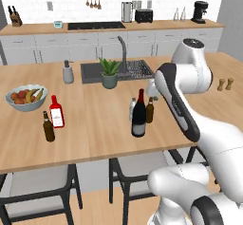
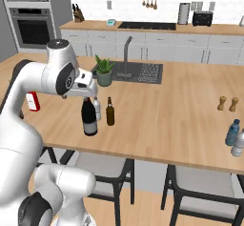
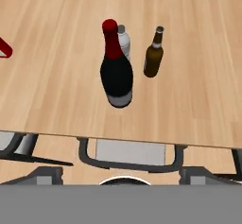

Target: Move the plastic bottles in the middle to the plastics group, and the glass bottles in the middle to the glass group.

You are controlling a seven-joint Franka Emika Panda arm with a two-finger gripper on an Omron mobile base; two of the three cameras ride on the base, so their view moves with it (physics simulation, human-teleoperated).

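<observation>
Your gripper (image 2: 90, 95) hangs high up, short of the wine bottle (image 2: 88, 118); whether its fingers sit apart or together, you cannot tell. Wine bottle stands upright mid-desk (image 1: 95, 124), near the front edge. Clear water bottle (image 3: 124, 41) directly behind it, close. Small brown beer bottle (image 3: 153, 54) just beside, to its right. Well left: red-labelled bottle (image 1: 56, 111) and plain brown bottle (image 1: 48, 126), upright together. Far right edge: two plastic bottles (image 2: 235, 137).

Seven bottles (image 1: 138, 116), one dispenser (image 1: 68, 72).
</observation>
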